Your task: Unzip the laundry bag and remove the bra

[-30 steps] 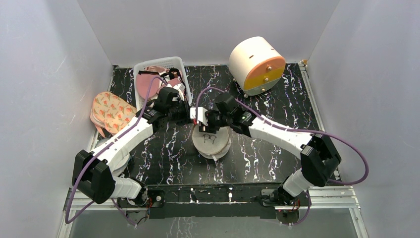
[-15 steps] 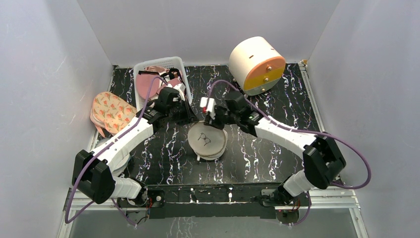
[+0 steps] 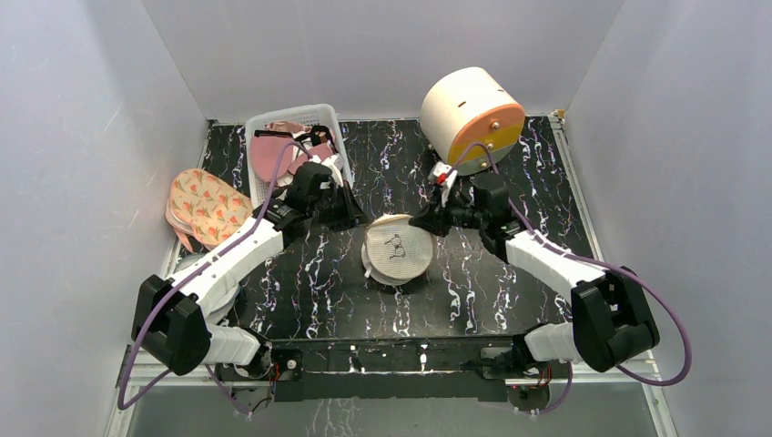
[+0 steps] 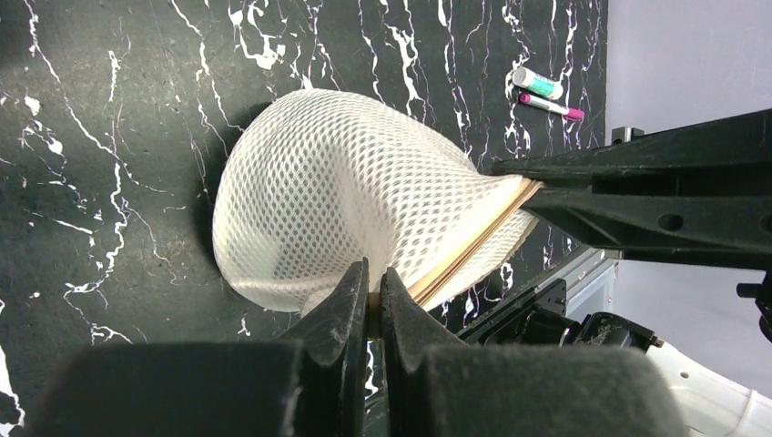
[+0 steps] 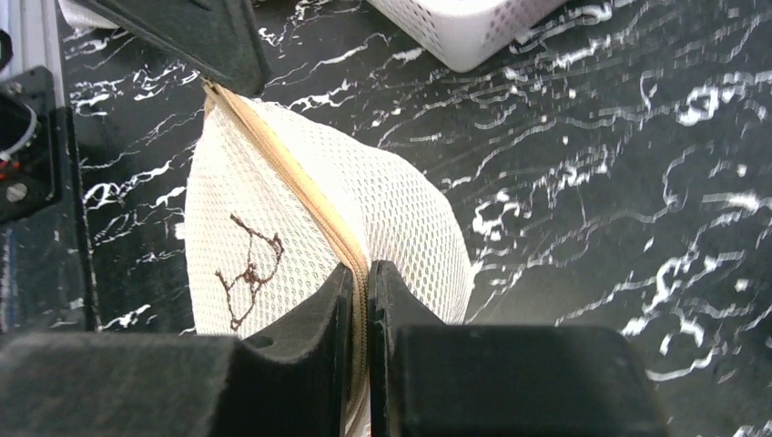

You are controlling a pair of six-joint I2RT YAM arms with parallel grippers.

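Note:
The laundry bag (image 3: 397,248) is a round white mesh pouch with a brown bra outline on its face and a tan zipper (image 5: 300,196) along its rim. It is held on edge between both grippers at the table's middle. My left gripper (image 3: 361,218) is shut on the bag's rim at its left end, seen in the left wrist view (image 4: 374,291) below the mesh (image 4: 346,209). My right gripper (image 3: 421,221) is shut on the zipper at the bag's right side, seen in the right wrist view (image 5: 361,282). The bra is hidden inside the bag.
A white basket (image 3: 273,127) with pink garments stands at the back left, close behind my left arm. A floral pouch (image 3: 205,205) lies at the left wall. A cream and orange drum (image 3: 471,118) stands at the back right. Two markers (image 4: 537,84) lie on the table.
My right gripper has swung from the bag's upper left round to its right side. The bag has turned more upright and shifted slightly right. The left gripper has barely moved.

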